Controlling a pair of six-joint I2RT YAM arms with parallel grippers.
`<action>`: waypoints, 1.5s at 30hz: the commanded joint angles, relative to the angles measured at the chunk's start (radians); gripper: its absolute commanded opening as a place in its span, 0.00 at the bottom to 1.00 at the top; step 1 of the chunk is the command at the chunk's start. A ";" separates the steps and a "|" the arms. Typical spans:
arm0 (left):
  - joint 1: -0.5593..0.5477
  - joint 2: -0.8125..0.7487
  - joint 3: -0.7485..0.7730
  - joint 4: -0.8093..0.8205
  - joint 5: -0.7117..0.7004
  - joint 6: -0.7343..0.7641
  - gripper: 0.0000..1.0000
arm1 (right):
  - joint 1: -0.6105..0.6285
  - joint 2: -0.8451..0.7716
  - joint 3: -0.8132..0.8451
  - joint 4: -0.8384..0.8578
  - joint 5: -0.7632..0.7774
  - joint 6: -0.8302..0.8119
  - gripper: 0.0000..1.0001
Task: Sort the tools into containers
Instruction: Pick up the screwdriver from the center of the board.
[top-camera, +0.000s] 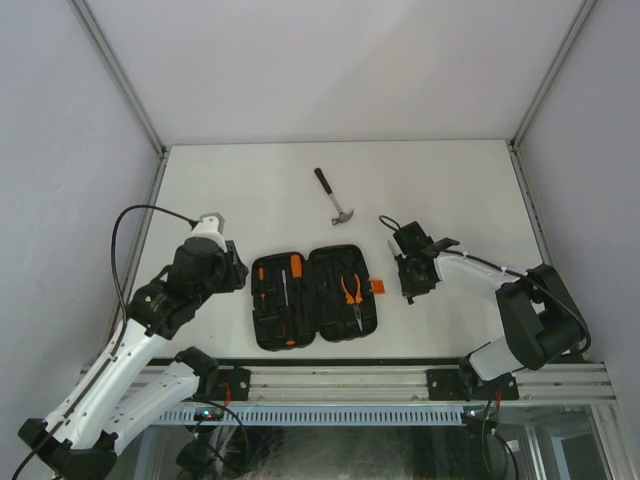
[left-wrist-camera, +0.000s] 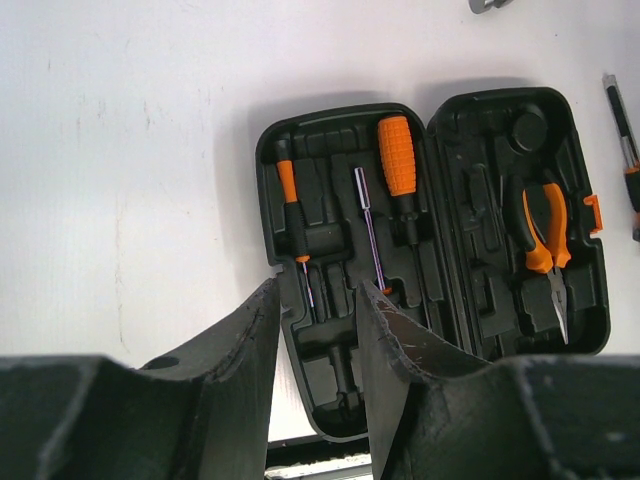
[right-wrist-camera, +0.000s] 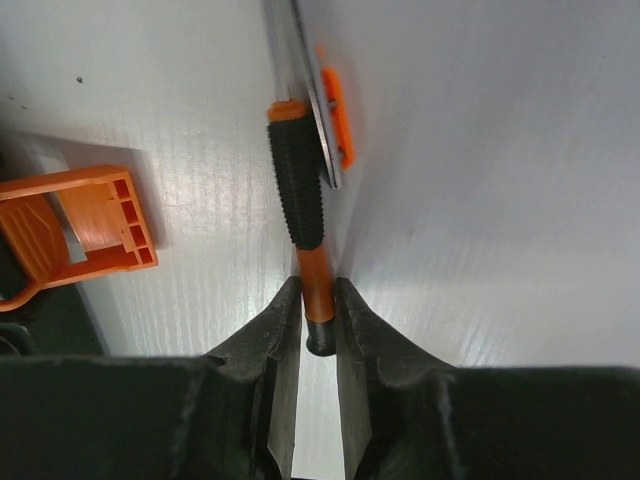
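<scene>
**Left arm.** We list it rising from the near-left base, elbow bent, wrist leaning right. The left gripper (top-camera: 238, 270) sits at the left edge of the tool case (top-camera: 315, 297), with its fingers (left-wrist-camera: 250, 350) parted to a moderate gap and nothing between them.

**Tool case.** It lies open and flat at near centre.
- Left half: a slim black-and-orange screwdriver (left-wrist-camera: 290, 200), a bare steel shaft (left-wrist-camera: 368, 225) and a stout orange-handled driver (left-wrist-camera: 398, 160).
- Right half: the orange-handled pliers (left-wrist-camera: 540, 240).
- Right edge: the orange latch (right-wrist-camera: 85, 225).

**Right arm.** It folds in from the near-right base, forearm reaching left. We note the right gripper (right-wrist-camera: 318, 320) low over the table (top-camera: 250, 190), just right of the latch. It is pinched narrow on the butt of a black-and-orange screwdriver (right-wrist-camera: 297, 195).

**Hammer** (top-camera: 333, 197). It lies on the table beyond the case, well apart from both grippers.
</scene>
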 joint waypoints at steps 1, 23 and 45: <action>0.005 -0.002 -0.013 0.039 -0.007 0.010 0.41 | 0.033 0.026 0.016 -0.007 -0.008 -0.017 0.16; 0.004 -0.009 -0.013 0.040 -0.006 0.010 0.41 | 0.077 -0.198 0.032 0.004 -0.064 0.001 0.01; 0.004 -0.084 -0.029 0.107 0.094 -0.023 0.44 | 0.387 -0.819 -0.285 0.704 0.008 -0.188 0.00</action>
